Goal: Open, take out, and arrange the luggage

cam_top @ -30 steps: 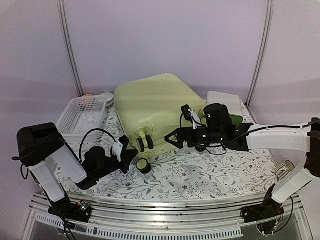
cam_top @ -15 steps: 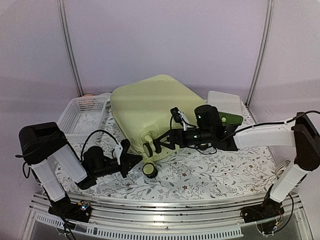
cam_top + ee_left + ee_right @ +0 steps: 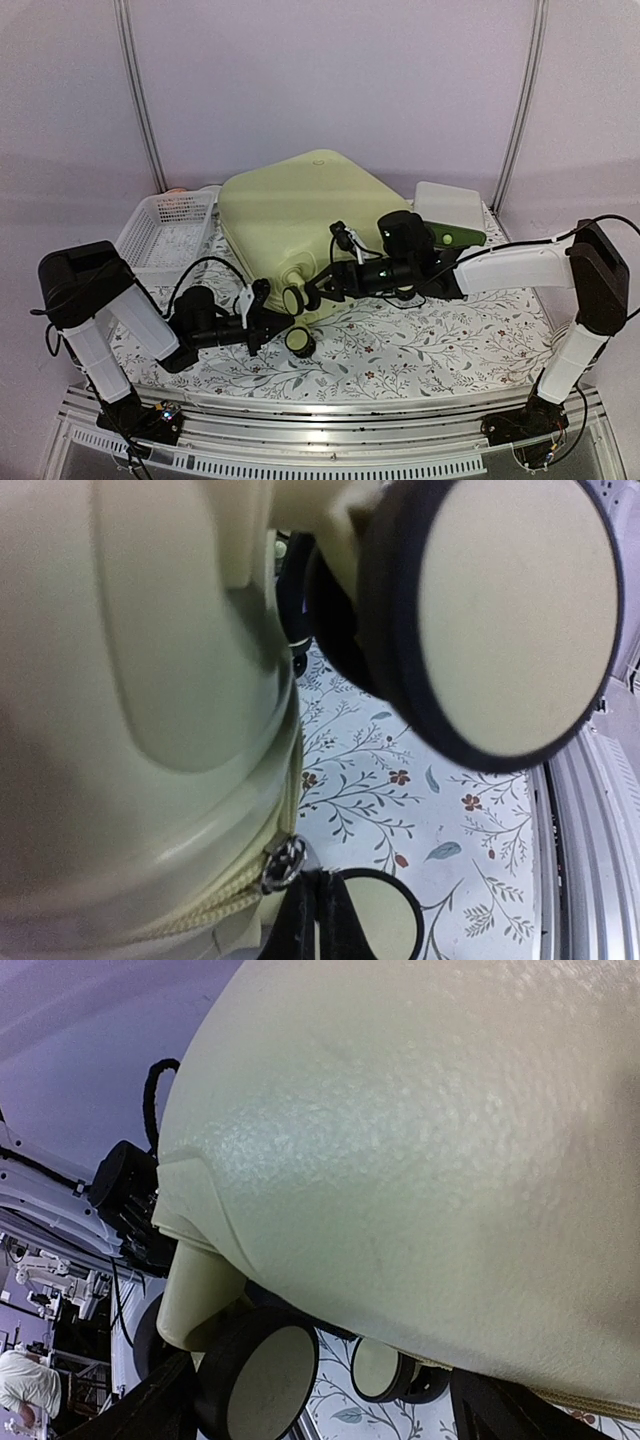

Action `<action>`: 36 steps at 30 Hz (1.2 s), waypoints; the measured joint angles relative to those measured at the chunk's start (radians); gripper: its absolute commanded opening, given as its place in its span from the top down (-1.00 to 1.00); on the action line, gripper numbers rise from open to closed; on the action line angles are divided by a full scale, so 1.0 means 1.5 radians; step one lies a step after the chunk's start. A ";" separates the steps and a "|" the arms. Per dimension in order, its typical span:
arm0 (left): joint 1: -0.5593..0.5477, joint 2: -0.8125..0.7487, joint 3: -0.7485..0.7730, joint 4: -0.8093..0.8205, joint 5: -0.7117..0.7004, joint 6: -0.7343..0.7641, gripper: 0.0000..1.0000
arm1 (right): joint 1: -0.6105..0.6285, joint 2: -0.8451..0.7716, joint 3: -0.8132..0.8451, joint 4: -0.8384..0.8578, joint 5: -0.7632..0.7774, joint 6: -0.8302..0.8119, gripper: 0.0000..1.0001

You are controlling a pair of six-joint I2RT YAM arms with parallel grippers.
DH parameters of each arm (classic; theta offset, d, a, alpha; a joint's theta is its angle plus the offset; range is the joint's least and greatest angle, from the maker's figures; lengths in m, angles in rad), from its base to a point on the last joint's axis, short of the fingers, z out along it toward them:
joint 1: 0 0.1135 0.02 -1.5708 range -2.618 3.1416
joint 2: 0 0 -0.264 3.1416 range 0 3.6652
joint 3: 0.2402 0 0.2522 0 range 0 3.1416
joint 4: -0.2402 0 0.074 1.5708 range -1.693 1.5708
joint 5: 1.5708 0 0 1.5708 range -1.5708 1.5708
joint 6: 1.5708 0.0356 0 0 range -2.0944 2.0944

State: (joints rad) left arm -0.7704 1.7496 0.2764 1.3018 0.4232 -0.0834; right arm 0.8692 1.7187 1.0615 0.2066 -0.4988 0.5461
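We're opening the luggage (image 3: 300, 215), which is lying shut mid-tabletop (image 3: 420, 345). Left gripper (image 3: 316, 885) jaws are pinching together at the zipper pull (image 3: 283, 857), hold unclear. Right gripper (image 3: 318, 290) jaws are gaping, empty, by the wheels (image 3: 258, 1380). Next we're likely needing to reopen the left jaws.

Walls (image 3: 330, 80): pale lilac, evenly lit
Poles (image 3: 141, 100): two grey uprights
Table (image 3: 430, 350): white floral-print cloth
Front edge: metal rail (image 3: 330, 447)

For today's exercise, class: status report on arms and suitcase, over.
Left fingers shut by zipper pull. Right fingers open around suitcase corner. Suitcase closed. Nothing blocking.
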 measured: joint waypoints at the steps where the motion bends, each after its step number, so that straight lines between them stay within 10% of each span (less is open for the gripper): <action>1: -0.003 0.000 0.009 -0.010 0.002 0.006 1.00 | 0.000 0.003 0.003 -0.001 -0.004 0.001 -0.76; 14: -0.051 0.086 0.078 0.042 -0.043 0.005 0.98 | 0.001 0.005 -0.008 0.024 -0.013 0.011 -0.58; 18: -0.067 0.084 0.052 0.064 -0.069 -0.004 0.60 | 0.010 -0.026 -0.088 0.131 0.021 -0.002 -0.44; 36: -0.115 -0.138 -0.062 -0.013 -0.141 -0.040 0.35 | 0.038 -0.021 -0.293 0.414 0.116 -0.049 -0.42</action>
State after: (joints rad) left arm -0.9424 1.5421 0.1829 1.2823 0.2119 -0.1436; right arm 0.9257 1.6875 0.6212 0.8280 -0.3252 0.4721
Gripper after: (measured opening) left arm 0.324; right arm 0.685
